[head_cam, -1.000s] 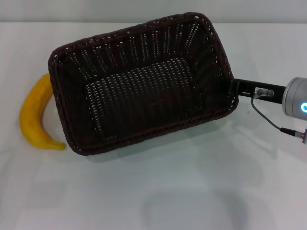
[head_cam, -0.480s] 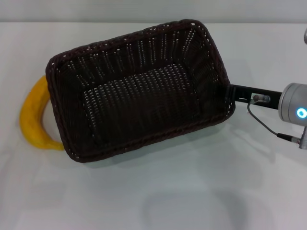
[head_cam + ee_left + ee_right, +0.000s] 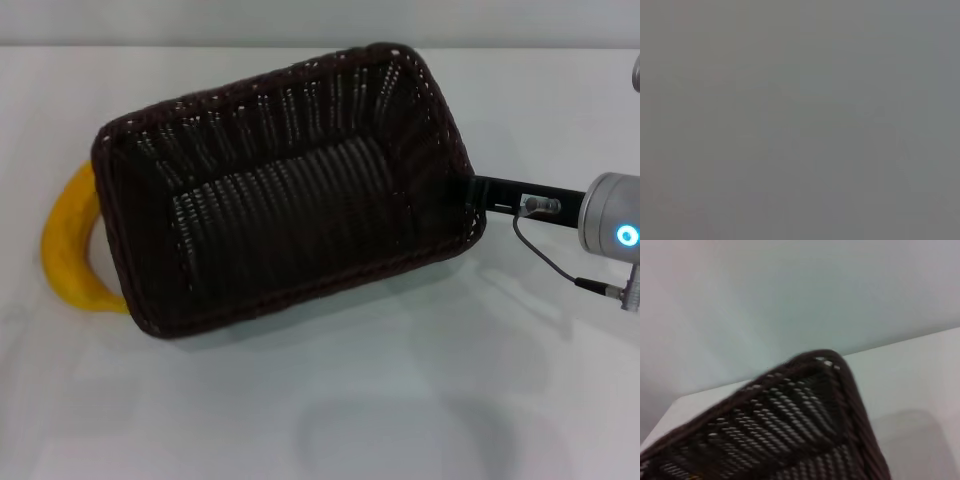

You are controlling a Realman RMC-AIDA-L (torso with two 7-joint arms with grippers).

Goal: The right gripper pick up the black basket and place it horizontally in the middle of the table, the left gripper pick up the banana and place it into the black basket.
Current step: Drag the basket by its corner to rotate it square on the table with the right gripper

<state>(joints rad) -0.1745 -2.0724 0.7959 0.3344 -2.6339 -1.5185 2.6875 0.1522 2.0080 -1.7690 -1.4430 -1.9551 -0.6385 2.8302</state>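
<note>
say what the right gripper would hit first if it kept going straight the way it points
The right gripper points toward the robot's left and already sits at the right-hand wall of the black basket, so the basket comes first; the banana lies beyond its far side.

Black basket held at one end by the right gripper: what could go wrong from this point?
1. The right gripper grips the black basket only at its right short rim, so the tilted basket may twist or slip loose.
2. The basket's left end overlaps the banana; setting it down here may trap or shove the banana.
3. The basket lies angled on the table, so it could end up crooked rather than horizontal.
</note>
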